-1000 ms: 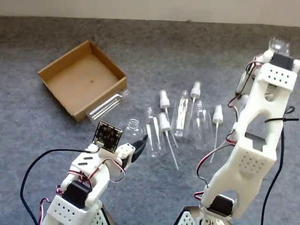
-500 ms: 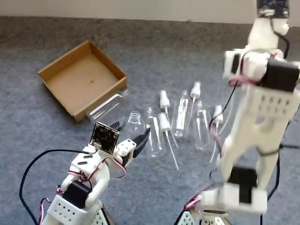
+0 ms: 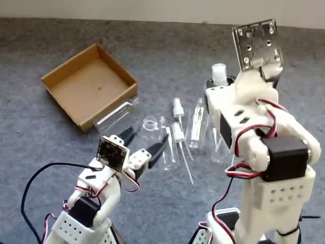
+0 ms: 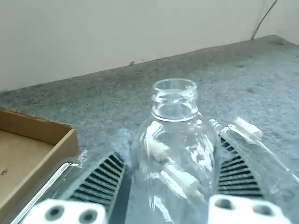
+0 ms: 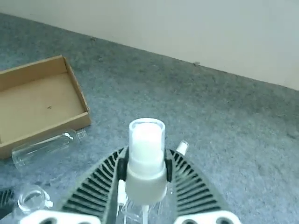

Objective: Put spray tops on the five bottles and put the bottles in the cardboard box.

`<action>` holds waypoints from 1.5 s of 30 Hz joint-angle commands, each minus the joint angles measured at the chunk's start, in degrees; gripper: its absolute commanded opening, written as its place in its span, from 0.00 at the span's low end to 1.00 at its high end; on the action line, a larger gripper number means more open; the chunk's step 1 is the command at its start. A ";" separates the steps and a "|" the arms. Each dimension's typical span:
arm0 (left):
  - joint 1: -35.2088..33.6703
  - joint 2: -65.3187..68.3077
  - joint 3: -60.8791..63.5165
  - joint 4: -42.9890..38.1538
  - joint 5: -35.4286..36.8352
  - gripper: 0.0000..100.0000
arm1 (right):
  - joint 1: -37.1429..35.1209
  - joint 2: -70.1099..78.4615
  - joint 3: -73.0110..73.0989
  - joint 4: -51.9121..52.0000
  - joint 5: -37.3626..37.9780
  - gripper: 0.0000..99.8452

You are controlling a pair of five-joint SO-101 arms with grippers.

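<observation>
My left gripper (image 3: 143,141) is shut on an upright clear bottle (image 3: 150,123) with an open neck, seen close up as the bottle (image 4: 174,140) between the black fingers (image 4: 105,175). My right gripper (image 3: 220,87) is shut on a white spray top (image 3: 219,71), held cap upward above the row of lying bottles. The same spray top (image 5: 146,137) stands between the ribbed fingers (image 5: 96,184). The held bottle's neck (image 5: 32,198) lies lower and to the side of it. The cardboard box (image 3: 57,72) sits open at the back left.
One clear bottle (image 3: 115,116) lies against the box's near wall. More bottles (image 3: 195,123) and two loose spray tops (image 3: 177,107) (image 3: 179,133) lie on the grey carpet between the arms. The right arm's body hides the things behind it.
The right arm has swung in from the far right with the spray top and now hangs over the lying bottles. The left gripper has shifted slightly forward with the bottle.
</observation>
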 commanded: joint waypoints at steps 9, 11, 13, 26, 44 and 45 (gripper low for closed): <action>12.70 0.84 1.36 -1.67 0.26 0.10 | -0.84 -20.26 15.16 -14.11 0.53 0.02; 13.41 0.84 1.36 -0.97 0.26 0.10 | -0.84 -22.11 15.52 -14.11 -0.97 0.02; 14.20 0.84 1.36 0.88 0.26 0.10 | -0.84 -23.16 15.43 -14.11 -6.24 0.02; 15.08 0.84 1.36 2.37 0.26 0.10 | -14.73 -23.78 12.79 -15.25 -15.38 0.02; 15.08 0.75 1.36 2.37 0.26 0.10 | -14.81 -23.87 19.21 -22.11 -9.49 0.02; 15.08 0.75 1.36 2.37 0.26 0.10 | -14.73 -23.87 19.74 -21.93 -9.49 0.02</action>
